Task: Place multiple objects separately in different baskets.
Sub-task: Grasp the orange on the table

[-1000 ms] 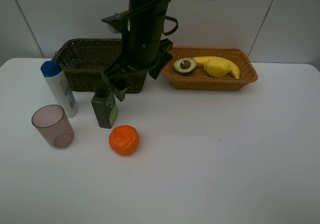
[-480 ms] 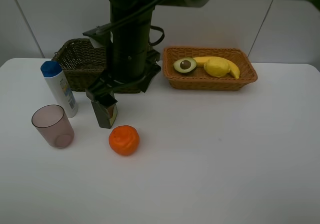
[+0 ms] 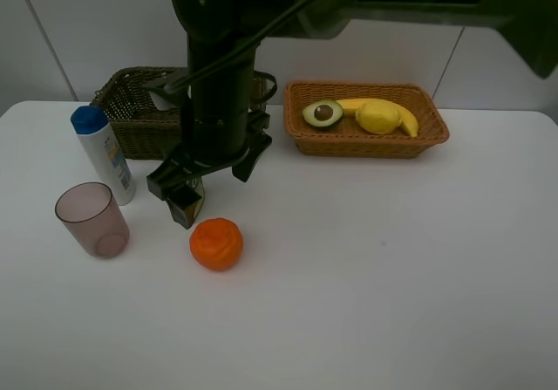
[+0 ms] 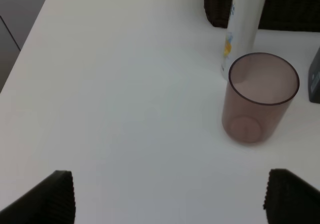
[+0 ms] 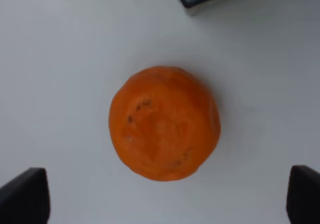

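**Right arm realigning over the orange.** Over the last second the right arm, reaching across the middle into the left half of the worktop (image 3: 392, 285), has swung away from the dark olive-brown basket (image 3: 131, 133) at the far edge. It has come forward and down. In the high view the right gripper (image 5: 165, 198) now overlaps the dark green square bottle (image 3: 188, 210) and hides most of it, just behind the orange (image 3: 216, 243). The right wrist view shows the orange centred between the fingers (image 5: 24, 196), which are spread wide and grasp nothing. A corner of the bottle shows at that view's margin.

No object has moved in that second. The orange rests on the worktop left of centre, near the bottle and apart from it. The orange-tan basket (image 3: 366, 144), at the far edge right of centre, holds the avocado half (image 3: 323, 113), yellow lemon (image 3: 377, 116) and banana (image 3: 406, 123). The white blue-capped bottle (image 3: 105, 154) and translucent mauve cup (image 3: 91, 220) stand upright near the left edge. The left gripper (image 4: 169, 191) hovers before them with its fingers also spread and empty.

**Reading.** The alignment suggests the orange is the next pick, bound for the fruit basket. The bottles and cup on the worktop remain unsorted. The bottle so near is the hazard as the fingers descend.
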You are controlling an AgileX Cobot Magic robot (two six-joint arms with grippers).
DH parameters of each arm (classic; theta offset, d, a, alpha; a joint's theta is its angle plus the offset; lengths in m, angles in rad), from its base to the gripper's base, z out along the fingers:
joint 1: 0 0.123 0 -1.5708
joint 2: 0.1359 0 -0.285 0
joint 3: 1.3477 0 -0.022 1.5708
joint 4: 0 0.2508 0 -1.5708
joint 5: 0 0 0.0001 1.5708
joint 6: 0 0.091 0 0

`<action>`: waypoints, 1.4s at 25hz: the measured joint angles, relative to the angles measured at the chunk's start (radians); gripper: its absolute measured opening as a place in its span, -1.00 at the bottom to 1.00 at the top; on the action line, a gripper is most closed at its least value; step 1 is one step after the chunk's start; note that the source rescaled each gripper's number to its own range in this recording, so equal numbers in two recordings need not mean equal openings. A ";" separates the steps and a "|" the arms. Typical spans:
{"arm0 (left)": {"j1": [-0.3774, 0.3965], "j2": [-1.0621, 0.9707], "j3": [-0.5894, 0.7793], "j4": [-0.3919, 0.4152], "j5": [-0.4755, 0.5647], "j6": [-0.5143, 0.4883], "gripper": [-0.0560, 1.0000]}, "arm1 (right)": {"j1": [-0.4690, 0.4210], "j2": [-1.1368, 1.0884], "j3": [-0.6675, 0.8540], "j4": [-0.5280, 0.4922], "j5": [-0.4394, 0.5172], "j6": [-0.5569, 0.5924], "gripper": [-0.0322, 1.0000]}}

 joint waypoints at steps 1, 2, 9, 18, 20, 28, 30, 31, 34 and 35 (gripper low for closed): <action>0.000 0.000 0.000 0.000 0.000 0.000 1.00 | 0.000 0.012 0.000 0.001 -0.005 -0.001 1.00; 0.000 0.000 0.000 0.000 0.000 0.000 1.00 | 0.000 0.021 0.000 0.001 -0.012 -0.001 1.00; 0.000 0.000 0.000 0.000 0.000 0.000 1.00 | 0.000 0.048 0.048 0.001 -0.084 -0.017 1.00; 0.000 0.000 0.000 0.000 0.000 0.000 1.00 | 0.000 0.052 0.121 0.001 -0.182 -0.027 1.00; 0.000 0.000 0.000 0.000 0.000 0.000 1.00 | 0.000 0.062 0.122 0.004 -0.191 -0.028 1.00; 0.000 0.000 0.000 0.000 0.000 0.000 1.00 | 0.000 0.108 0.122 0.046 -0.204 -0.050 1.00; 0.000 0.000 0.000 0.000 0.000 0.000 1.00 | 0.000 0.113 0.122 0.049 -0.206 -0.050 1.00; 0.000 0.000 0.000 0.000 0.000 0.000 1.00 | 0.000 0.114 0.122 0.049 -0.206 -0.050 1.00; 0.000 0.000 0.000 0.000 0.000 0.000 1.00 | 0.000 0.116 0.122 0.049 -0.212 -0.050 1.00; 0.000 0.000 0.000 0.000 0.000 0.000 1.00 | 0.000 0.116 0.122 0.049 -0.213 -0.050 1.00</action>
